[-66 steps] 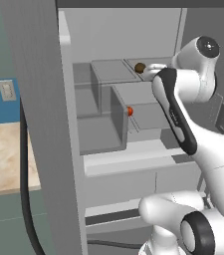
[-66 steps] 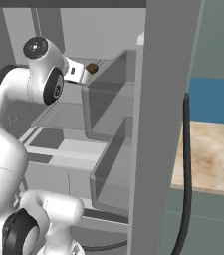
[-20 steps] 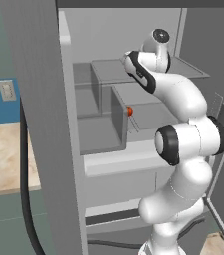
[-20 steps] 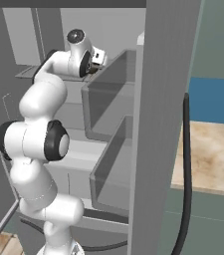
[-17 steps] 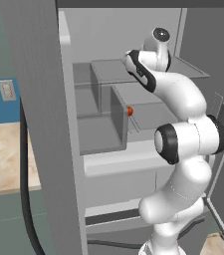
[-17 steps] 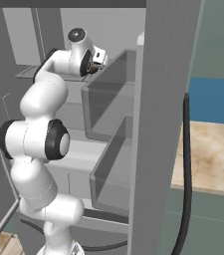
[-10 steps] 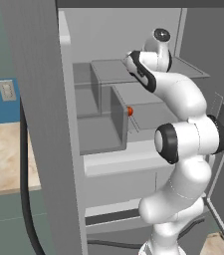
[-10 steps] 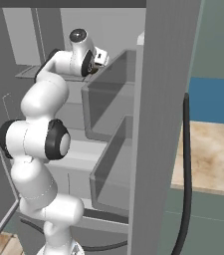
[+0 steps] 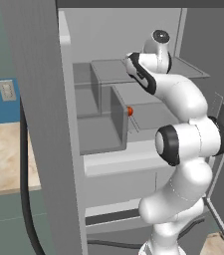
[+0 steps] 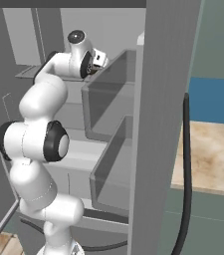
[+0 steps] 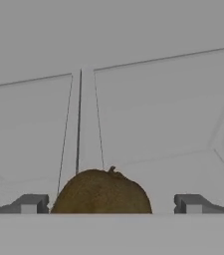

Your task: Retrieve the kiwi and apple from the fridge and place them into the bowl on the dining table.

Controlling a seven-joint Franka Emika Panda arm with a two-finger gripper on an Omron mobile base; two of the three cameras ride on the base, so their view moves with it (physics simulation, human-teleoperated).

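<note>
inside the tall grey steel fridge, the end effector stands released, fingertips straddling the small brown oval kiwi, ready to clench.

Rendered home kitchen: tall grey fridge open mid-frame w/ grey shelves & door bins, beige marbled desk at right edge, teal cabinets below, blue wall w/ outlet upper left.
</note>
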